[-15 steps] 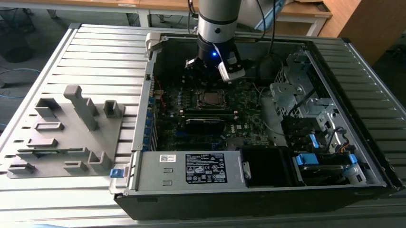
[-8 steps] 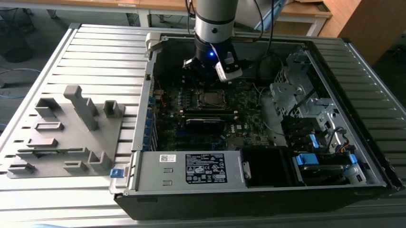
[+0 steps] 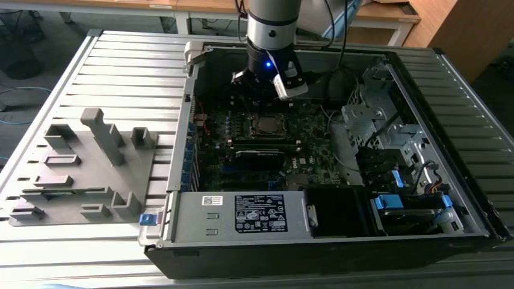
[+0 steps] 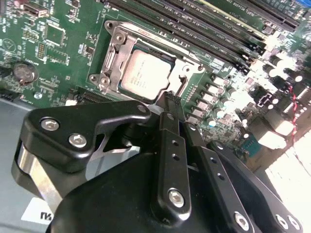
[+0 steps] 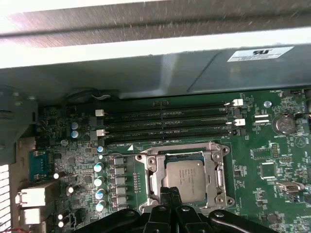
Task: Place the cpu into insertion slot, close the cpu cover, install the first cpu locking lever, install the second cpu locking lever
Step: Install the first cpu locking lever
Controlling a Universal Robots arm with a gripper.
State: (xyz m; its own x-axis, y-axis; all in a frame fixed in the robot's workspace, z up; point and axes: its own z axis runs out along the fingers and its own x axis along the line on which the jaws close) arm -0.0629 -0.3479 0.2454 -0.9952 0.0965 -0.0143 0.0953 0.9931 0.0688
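- The gripper (image 4: 170, 100) has its two fingers pressed together with nothing visible between them; shut like this they form one narrow tip, which I judge suits nudging small metal parts rather than carrying
- That tip hangs at the edge of the cover (image 4: 112, 53), on the side next to the wrist; whether it touches the metal I cannot tell
- The cpu (image 4: 144, 75) lies flat in the slot (image 5: 184, 158) with its silver top showing through the cover's window, so the placing looks done
- The cover lies down flat and frames the cpu on all sides, so the closing looks done too; whether either lever is latched I cannot tell
- In the exterior view the arm (image 3: 271, 24) drops straight down into the open case (image 3: 321, 262) at its far side, which keeps it clear of the walls, and the slot sits just near of the gripper on the board (image 3: 313, 150)
- The power supply (image 3: 241, 214) fills the near edge, and a grey jig (image 3: 80, 168) stands outside on the exterior view's left, both well apart from the work
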